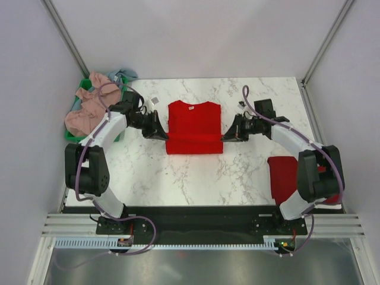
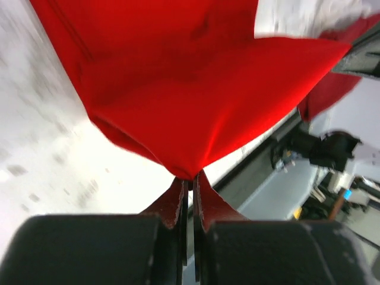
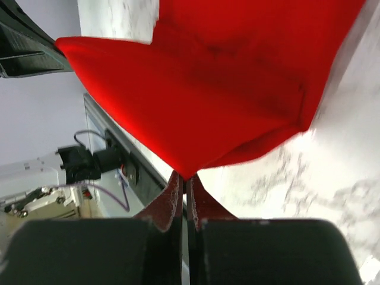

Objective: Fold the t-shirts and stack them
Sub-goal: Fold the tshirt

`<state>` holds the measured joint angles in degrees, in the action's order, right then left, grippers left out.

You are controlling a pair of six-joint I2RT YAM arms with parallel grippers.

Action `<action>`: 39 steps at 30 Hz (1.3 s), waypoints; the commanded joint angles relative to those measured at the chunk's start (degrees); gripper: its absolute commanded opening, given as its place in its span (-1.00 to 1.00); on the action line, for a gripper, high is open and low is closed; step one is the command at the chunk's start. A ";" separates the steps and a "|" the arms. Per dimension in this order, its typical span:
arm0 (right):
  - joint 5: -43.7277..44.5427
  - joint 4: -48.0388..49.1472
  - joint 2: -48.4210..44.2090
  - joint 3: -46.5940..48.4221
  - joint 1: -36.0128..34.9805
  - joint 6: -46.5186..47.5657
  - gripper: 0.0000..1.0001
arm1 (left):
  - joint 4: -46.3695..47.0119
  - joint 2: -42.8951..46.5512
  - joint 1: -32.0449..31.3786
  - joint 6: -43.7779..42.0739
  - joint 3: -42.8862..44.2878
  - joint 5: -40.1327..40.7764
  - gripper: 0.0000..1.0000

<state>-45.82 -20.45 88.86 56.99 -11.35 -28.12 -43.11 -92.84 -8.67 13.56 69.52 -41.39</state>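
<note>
A bright red t-shirt [image 1: 194,124] lies in the middle of the marble table, its lower part doubled up into a band. My left gripper [image 1: 164,135] is shut on the shirt's lower left corner. In the left wrist view the red cloth [image 2: 196,101] fans out from the pinched tips of the left gripper [image 2: 191,176]. My right gripper [image 1: 225,136] is shut on the lower right corner. In the right wrist view the cloth [image 3: 219,89] spreads away from the right gripper [image 3: 186,177]. Both corners hang lifted off the table.
A second red shirt [image 1: 284,175], folded, lies by the right arm's base at the table's near right. A green bin [image 1: 73,138] at the far left holds a dusty pink shirt [image 1: 89,110] and a grey-blue one [image 1: 123,74]. Walls close in on both sides.
</note>
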 commanded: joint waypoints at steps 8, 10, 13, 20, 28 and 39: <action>2.75 6.21 21.69 32.46 3.36 4.47 -1.00 | -1.09 -22.98 1.46 -7.49 36.10 6.66 -0.96; 3.20 6.73 26.96 38.33 3.44 4.39 -1.00 | -1.01 -28.87 1.46 -8.46 43.46 8.25 -0.95; 4.34 9.28 33.82 45.03 3.44 3.17 -1.00 | -1.01 -36.78 1.46 -9.96 52.35 10.53 -0.95; 7.41 14.91 52.18 64.45 3.36 3.41 -0.17 | 4.70 -49.63 1.11 -7.33 64.68 18.08 -0.31; 11.11 9.56 40.97 58.08 4.32 10.80 0.32 | 5.41 -36.29 -1.79 -11.10 60.40 29.61 0.23; -1.36 4.54 38.05 41.17 6.69 9.49 0.43 | 4.61 -27.21 -2.58 -8.30 42.92 -20.37 -0.12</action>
<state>-41.71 -15.05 124.51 98.83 -5.39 -18.70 -38.76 -116.40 -11.18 3.62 117.49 -40.34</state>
